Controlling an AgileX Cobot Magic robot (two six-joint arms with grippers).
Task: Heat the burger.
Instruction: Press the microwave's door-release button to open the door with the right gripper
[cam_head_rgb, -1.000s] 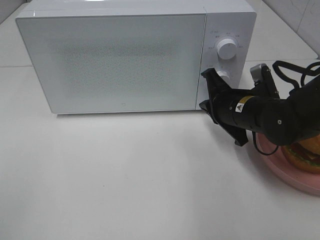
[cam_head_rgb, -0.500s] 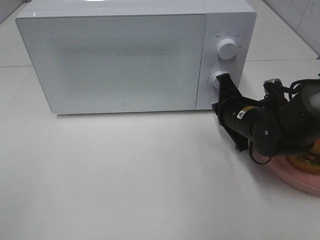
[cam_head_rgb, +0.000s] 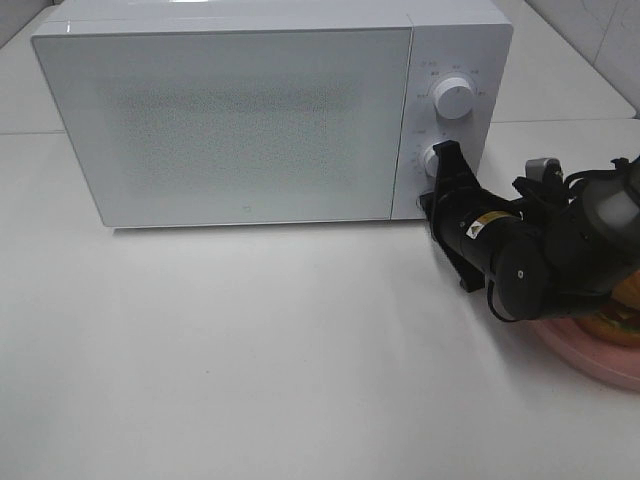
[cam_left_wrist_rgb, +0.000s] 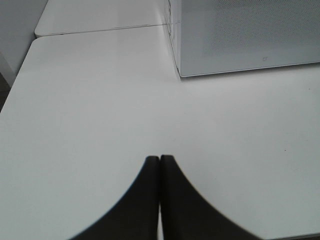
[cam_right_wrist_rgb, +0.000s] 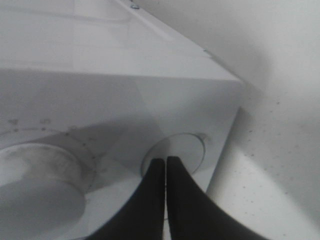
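Right pincer (cam_right_wrist_rgb: 165, 163): jaws pressed fully together, holding nothing. Its tips sit on the flat round button of the microwave (cam_head_rgb: 250, 14), just below the lower dial. We cannot tell whether the tips are pressing or only resting.

Left pincer (cam_left_wrist_rgb: 160, 164): also fully closed and empty, hanging over the bare surface (cam_head_rgb: 250, 340) well off to the microwave's side.

The door (cam_head_rgb: 230, 120) is closed. The burger (cam_head_rgb: 627, 300) is outside the oven, on the pink plate (cam_head_rgb: 590, 352) at the right edge of the surface. It is mostly hidden behind the right arm, which passes over it.

We judge the task to be at an early stage: the burger has not yet been loaded.

Risks from here:
- If the dial turns now, the oven would run empty, because the burger sits outside it.
- Closed tips give only a narrow contact on a smooth round button. A sideways push could make them skid off onto the panel.
- Pushing too hard could shove the whole oven back across the surface.
- The arm is close above the plate. A low retreat could clip the bun and knock the burger off, or drag the plate toward the edge.
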